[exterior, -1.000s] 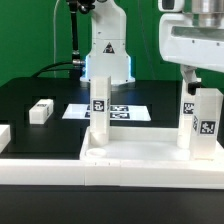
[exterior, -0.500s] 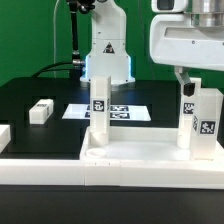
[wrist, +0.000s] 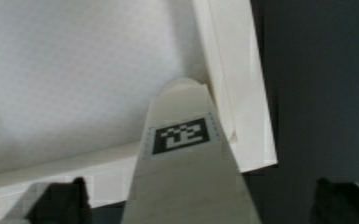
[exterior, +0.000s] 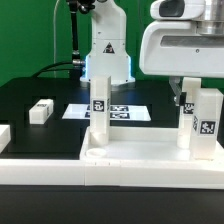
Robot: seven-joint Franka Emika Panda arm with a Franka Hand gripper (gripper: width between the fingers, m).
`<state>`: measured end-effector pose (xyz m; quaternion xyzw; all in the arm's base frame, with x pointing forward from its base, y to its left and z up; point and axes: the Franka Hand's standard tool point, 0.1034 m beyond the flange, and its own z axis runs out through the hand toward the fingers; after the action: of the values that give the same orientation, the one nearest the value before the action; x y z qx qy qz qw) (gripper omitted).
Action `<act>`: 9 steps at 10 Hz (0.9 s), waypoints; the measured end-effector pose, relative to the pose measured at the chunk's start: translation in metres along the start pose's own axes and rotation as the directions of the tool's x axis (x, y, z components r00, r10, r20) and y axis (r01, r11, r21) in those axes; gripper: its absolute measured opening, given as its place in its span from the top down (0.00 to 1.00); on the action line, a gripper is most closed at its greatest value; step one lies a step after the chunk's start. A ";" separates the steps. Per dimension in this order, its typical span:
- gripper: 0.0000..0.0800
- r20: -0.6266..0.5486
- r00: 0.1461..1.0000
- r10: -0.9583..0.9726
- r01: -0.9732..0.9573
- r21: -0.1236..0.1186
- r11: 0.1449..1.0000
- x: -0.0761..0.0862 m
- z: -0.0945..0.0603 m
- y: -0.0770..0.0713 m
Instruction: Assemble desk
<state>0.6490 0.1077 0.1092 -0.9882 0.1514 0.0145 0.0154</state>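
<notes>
**Tool**: jaws wide apart, nothing gripped. A dark gap shows on each side of the leg that stands between the fingers.

**Task's thing:** this leg stands upright at a corner of the desk top, at the end on the exterior view's right.

**Governing relation:** the leg lies directly beneath the tool and centred between the jaws, its long axis vertical and along the line of approach.

**Judgement:** closure alone should suffice, with no sideways correction apparent.

**Other items:** a loose leg lies on the tabletop beyond the desk top.
</notes>
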 end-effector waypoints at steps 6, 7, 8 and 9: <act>0.64 -0.007 0.926 0.377 -0.377 0.002 0.926 0.000 0.001 0.001; 0.64 -0.010 0.827 0.562 -0.562 0.007 0.827 0.001 0.001 0.001; 0.64 -0.009 0.725 0.689 -0.689 0.010 0.725 0.002 0.001 0.002; 0.64 -0.006 0.642 0.767 -0.767 0.016 0.642 0.002 0.001 0.002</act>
<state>0.6505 0.1055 0.1080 -0.8313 0.5556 0.0130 0.0127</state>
